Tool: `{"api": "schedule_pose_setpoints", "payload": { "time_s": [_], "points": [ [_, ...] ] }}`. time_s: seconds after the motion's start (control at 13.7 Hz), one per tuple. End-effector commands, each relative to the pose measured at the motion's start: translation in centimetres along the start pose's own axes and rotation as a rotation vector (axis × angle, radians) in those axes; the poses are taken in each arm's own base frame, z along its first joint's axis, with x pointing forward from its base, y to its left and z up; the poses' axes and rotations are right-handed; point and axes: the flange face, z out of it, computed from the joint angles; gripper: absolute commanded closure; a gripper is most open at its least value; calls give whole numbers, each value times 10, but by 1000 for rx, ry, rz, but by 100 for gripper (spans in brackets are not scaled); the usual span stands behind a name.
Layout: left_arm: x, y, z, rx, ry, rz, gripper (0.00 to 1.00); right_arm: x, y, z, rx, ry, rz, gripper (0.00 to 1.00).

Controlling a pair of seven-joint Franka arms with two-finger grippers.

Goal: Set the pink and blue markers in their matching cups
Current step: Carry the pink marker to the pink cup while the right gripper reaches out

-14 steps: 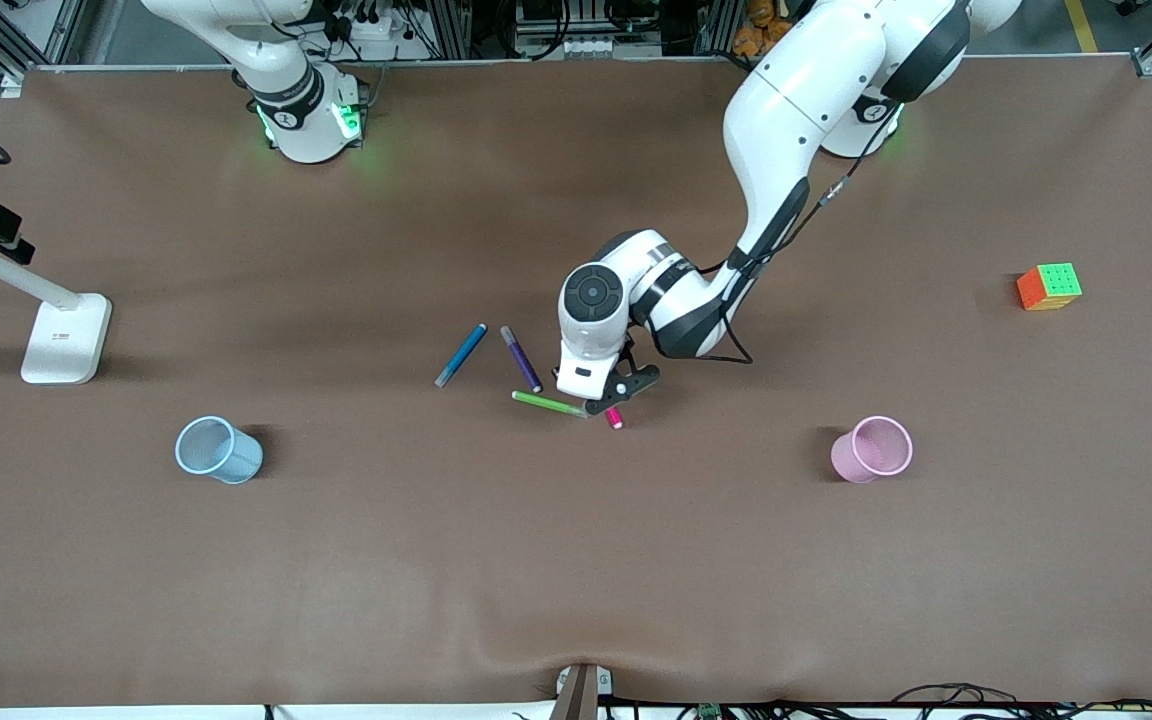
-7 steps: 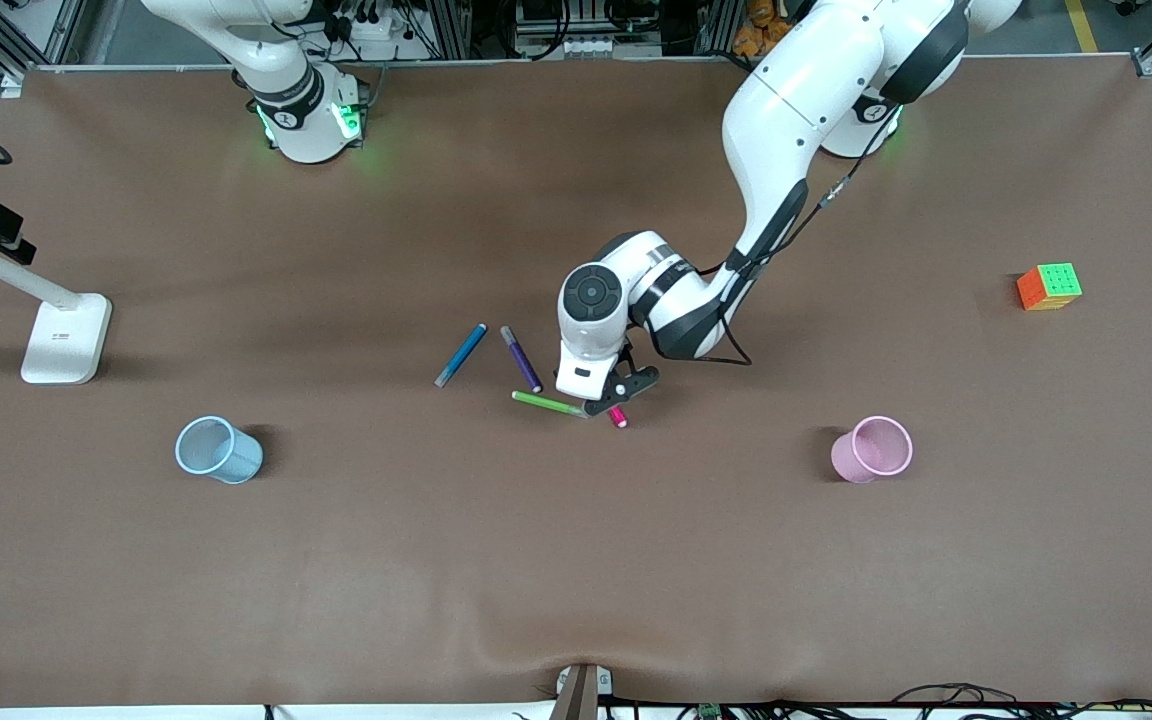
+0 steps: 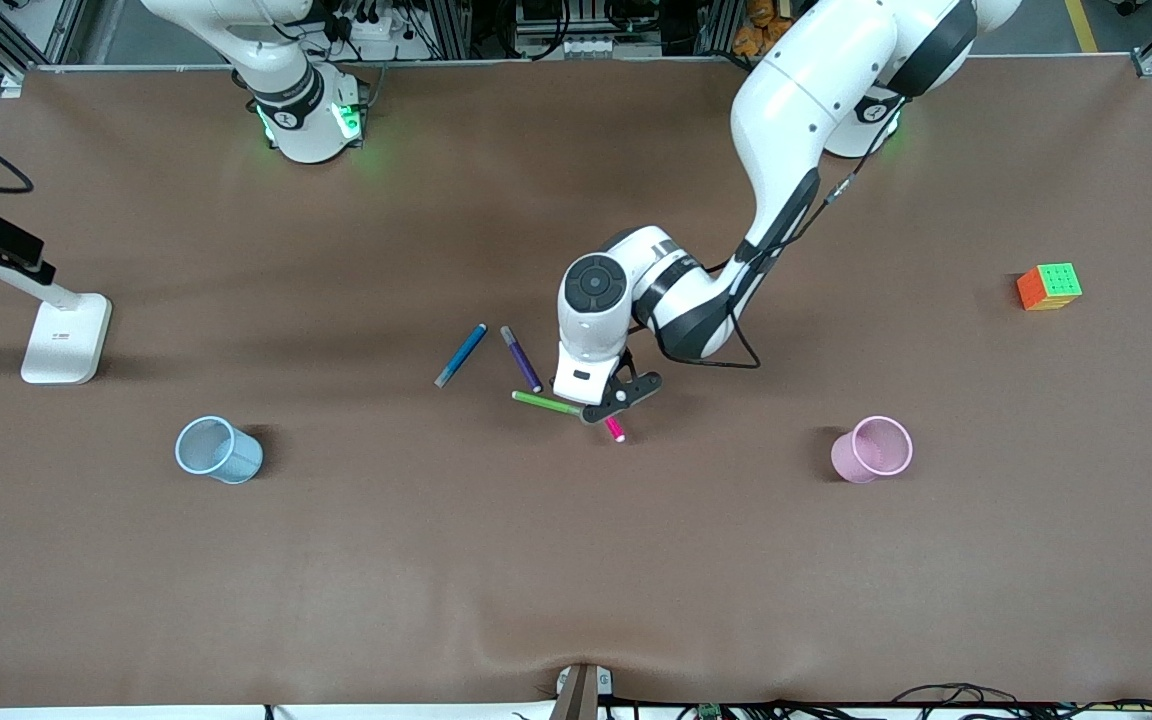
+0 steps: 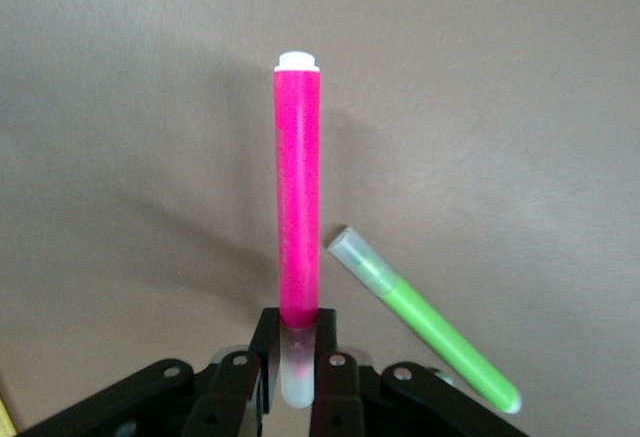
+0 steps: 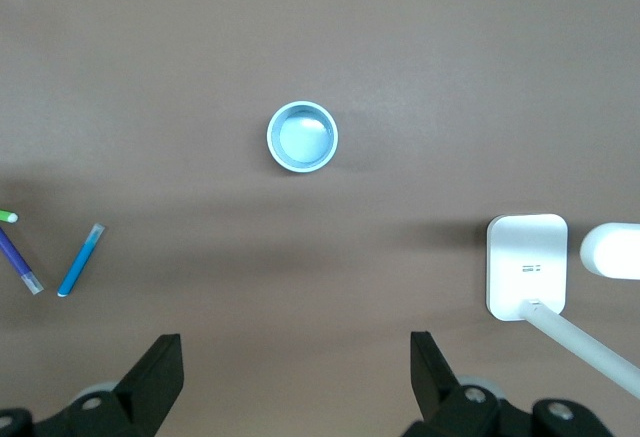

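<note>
Pink marker (image 4: 299, 217): clamped by its pale end between the fingers (image 4: 327, 369) of the left gripper (image 3: 608, 407), body hanging just above the table (image 3: 576, 560) near the middle, magenta tip (image 3: 616, 432) poking out below the gripper in the front view. Appears lifted clear of the surface, though contact at the low end cannot be ruled out. Not yet in any cup.

Blue marker (image 3: 461, 355): lying flat on the table, toward the right arm's end from the held pen, untouched. Also seen in the right wrist view (image 5: 81, 259).

Pink cup (image 3: 872, 449): upright, empty as far as visible, well apart from the left gripper toward the left arm's end of the table.

Blue cup (image 3: 218, 450): upright, empty, toward the right arm's end; seen from above in the right wrist view (image 5: 302, 137).

Right gripper (image 5: 295, 377): fingers spread wide, holding nothing, poised high over the table by the blue cup; arm moving.

Progress, judged: first pick-up made, neither marker delivered. Remaining: carry of pink marker to pink cup and drop; then pick-up and delivery of blue marker to blue cup.

Other items: green marker (image 3: 547, 403) just beside the left gripper, purple marker (image 3: 521, 359) between green and blue pens, white lamp base (image 3: 66, 338), puzzle cube (image 3: 1048, 286).
</note>
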Motion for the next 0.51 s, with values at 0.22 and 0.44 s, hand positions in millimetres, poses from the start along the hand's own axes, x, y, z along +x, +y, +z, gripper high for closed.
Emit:
{"api": "schedule_pose_setpoints", "payload": {
  "time_s": [0.22, 0.44],
  "points": [
    [51, -23, -92, 1, 2, -82, 100, 38, 13, 64, -15, -108, 22, 0],
    [86, -46, -144, -24, -85, -125, 100, 43, 30, 84, 14, -133, 66, 0]
  ]
}}
